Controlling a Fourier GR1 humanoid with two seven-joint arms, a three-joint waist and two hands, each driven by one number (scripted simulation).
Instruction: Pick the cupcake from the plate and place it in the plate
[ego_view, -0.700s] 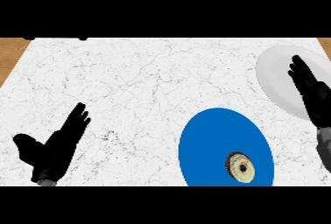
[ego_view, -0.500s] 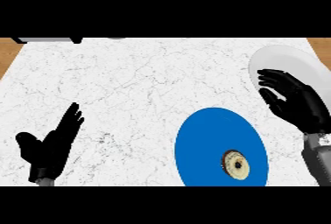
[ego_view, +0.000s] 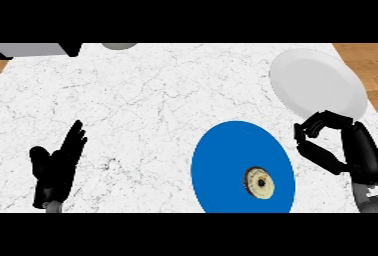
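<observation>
A small cupcake (ego_view: 259, 182) with a brown side and pale, dark-centred top sits on the lower right part of a blue plate (ego_view: 229, 155) in the head view. A white plate (ego_view: 314, 80) lies at the far right of the marble counter. My right hand (ego_view: 341, 146) hovers to the right of the blue plate, just below the white plate, fingers curled with nothing between them. It is apart from the cupcake. My left hand (ego_view: 57, 167) rests open at the lower left, fingers straight and pointing up.
A grey appliance corner (ego_view: 37, 49) and a grey round object (ego_view: 118, 45) show at the counter's far edge. Wooden floor (ego_view: 360, 57) lies beyond the counter's right edge.
My right hand has come down off the white plate toward the blue plate's right side and curled its fingers. The view has shifted right. The left hand has turned a little.
</observation>
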